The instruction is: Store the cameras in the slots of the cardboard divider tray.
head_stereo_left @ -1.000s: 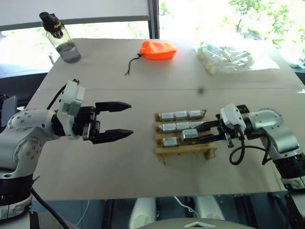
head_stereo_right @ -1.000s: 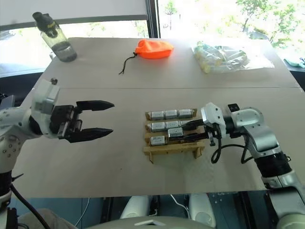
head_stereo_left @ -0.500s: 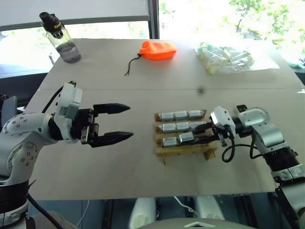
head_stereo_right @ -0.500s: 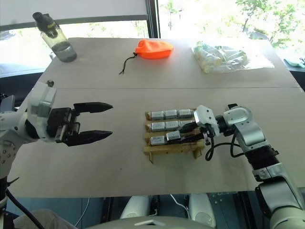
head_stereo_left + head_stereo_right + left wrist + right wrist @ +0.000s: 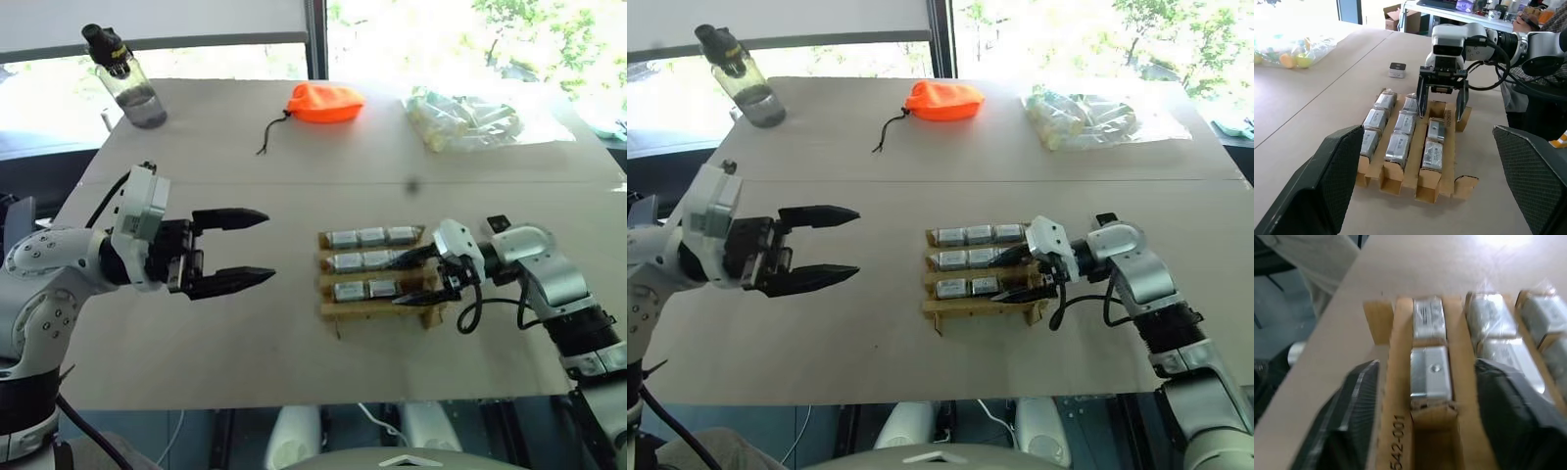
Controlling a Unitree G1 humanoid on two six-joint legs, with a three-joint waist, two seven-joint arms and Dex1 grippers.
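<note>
The cardboard divider tray (image 5: 380,309) lies on the table right of centre, with several silver-grey cameras (image 5: 372,236) lying in its slots. Its front row holds two, and the right one, a camera (image 5: 1431,372), lies between the fingers of my right gripper (image 5: 398,281). That gripper is open, reaching in level from the tray's right end, one finger on either side of the front row (image 5: 1436,144). My left gripper (image 5: 266,247) hovers open and empty well left of the tray, pointing toward it.
Along the far edge stand a water bottle (image 5: 127,80), an orange drawstring pouch (image 5: 323,101) and a clear bag of pale items (image 5: 460,118). A small black-and-white square object (image 5: 1397,70) lies on the table beyond the tray, near my right arm.
My right gripper was shut on a tilted camera over the front row. That camera now lies flat in its slot and the fingers have spread apart. The left arm stayed put.
</note>
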